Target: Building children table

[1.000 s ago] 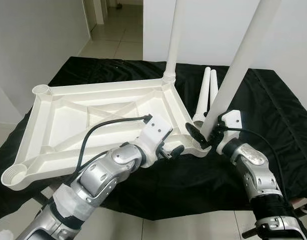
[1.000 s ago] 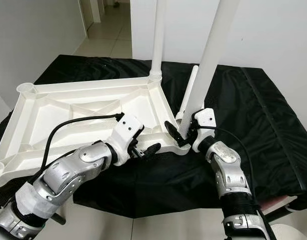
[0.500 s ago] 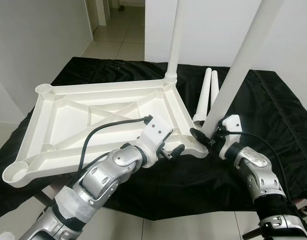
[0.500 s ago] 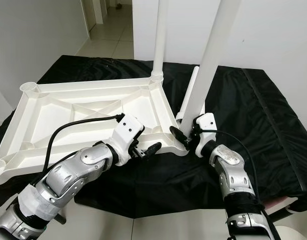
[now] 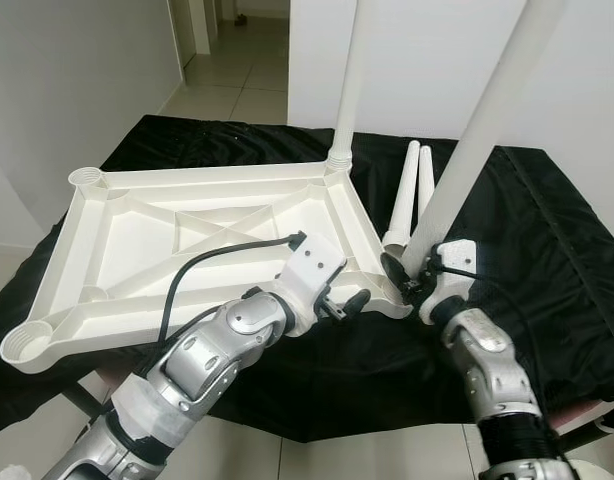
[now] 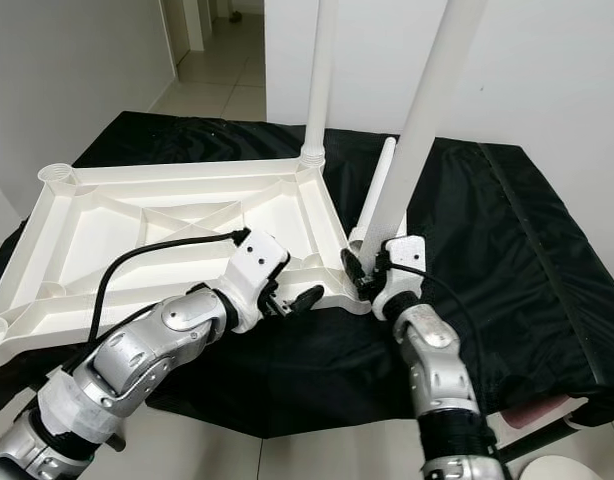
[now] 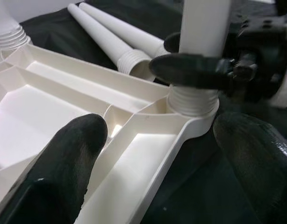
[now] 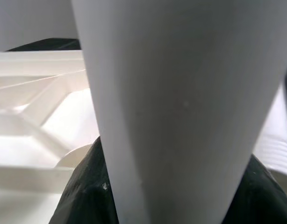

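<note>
Since a second ago the right gripper has slid in closer to the corner socket, its forearm now rising more steeply from below, and the near leg it holds still leans to the right. Its two black fingers are clamped on the base of that leg, just above the threaded collar seated in the socket. The left gripper reaches in from the near left with its elbow bent and the wrist pointing right; its fingers are spread apart, one over the inner rib of the tabletop, the other outside the rim, holding nothing.

The white tabletop lies upside down on the black cloth, its long axis running left to right, its near left corner socket lying within the cloth's front edge. The near leg points up and leans slightly right. Behind it, a second leg stands upright in the far right corner. Two loose legs lie side by side on the cloth just right of the tabletop, pointing away. To the right of them the cloth is bare.
</note>
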### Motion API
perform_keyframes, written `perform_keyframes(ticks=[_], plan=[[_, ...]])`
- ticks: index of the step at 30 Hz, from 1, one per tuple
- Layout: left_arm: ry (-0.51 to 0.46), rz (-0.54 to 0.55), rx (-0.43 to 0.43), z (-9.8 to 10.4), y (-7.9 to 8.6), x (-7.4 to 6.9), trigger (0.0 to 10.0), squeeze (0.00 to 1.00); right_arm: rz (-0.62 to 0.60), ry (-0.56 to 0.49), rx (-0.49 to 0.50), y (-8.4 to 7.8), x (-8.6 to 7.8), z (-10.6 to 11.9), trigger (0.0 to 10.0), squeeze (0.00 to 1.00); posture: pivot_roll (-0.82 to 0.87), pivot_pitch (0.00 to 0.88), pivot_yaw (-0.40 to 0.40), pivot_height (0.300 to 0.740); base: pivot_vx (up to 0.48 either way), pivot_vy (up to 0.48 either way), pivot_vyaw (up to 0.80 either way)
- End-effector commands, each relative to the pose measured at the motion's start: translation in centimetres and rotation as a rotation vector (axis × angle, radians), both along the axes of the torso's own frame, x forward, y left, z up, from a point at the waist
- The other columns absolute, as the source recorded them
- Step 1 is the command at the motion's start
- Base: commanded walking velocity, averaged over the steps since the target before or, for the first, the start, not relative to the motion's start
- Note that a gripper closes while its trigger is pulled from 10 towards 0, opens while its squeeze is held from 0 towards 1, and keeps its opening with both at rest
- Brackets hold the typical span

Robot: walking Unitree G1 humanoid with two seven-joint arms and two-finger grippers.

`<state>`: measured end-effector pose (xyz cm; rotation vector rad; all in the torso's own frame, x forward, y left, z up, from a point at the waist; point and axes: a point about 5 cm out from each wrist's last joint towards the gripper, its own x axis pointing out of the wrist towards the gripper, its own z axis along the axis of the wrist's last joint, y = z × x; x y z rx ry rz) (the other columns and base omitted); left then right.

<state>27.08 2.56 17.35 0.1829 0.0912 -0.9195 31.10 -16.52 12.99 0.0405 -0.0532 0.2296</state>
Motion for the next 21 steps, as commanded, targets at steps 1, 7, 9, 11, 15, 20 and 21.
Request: perform_keyframes(ticks=[1, 7, 9, 11, 15, 20, 21], plan=[[0.023, -0.122, -0.007, -0.1, -0.3, -0.3, 10.0, 0.00, -0.142, 0.071, 0.050, -0.2, -0.3, -1.2, 10.0, 0.00, -0.01, 0.000, -0.025, 0.740, 0.000, 0.000, 0.00], [0.013, -0.121, -0.008, 0.0, -0.7, -0.1, 10.0, 0.00, -0.415, 0.087, 0.117, 0.0, -1.2, -1.0, 10.0, 0.00, 0.00, 0.000, -0.033, 0.740, 0.000, 0.000, 0.00], [0.010, -0.117, -0.009, 0.1, -0.6, 0.0, 10.0, 0.00, -0.445, 0.087, 0.133, 0.4, -1.4, -1.0, 10.0, 0.00, 0.00, 0.000, -0.034, 0.740, 0.000, 0.000, 0.00], [0.009, -0.113, -0.012, 0.2, -0.5, 0.1, 10.0, 0.00, -0.438, 0.090, 0.140, 1.0, -1.5, -0.9, 10.0, 0.00, 0.00, 0.000, -0.035, 0.740, 0.000, 0.000, 0.00], [0.009, -0.107, -0.016, 0.0, -0.3, 0.2, 10.0, 0.00, -0.361, 0.048, 0.137, 2.6, -1.6, -0.3, 10.0, 0.00, -0.01, 0.000, -0.028, 0.740, 0.000, 0.000, 0.00], [-0.004, -0.125, -0.017, 0.1, -0.4, 0.2, 10.0, 0.00, -0.356, 0.018, 0.152, 2.2, -1.8, 0.3, 10.0, 1.00, -0.02, 0.000, -0.017, 0.740, 0.000, 0.000, 0.00], [-0.004, -0.125, -0.017, 0.1, -0.4, 0.2, 10.0, 0.00, -0.356, 0.018, 0.152, 2.2, -1.8, 0.3, 10.0, 1.00, -0.02, 0.000, -0.017, 0.740, 0.000, 0.000, 0.00]])
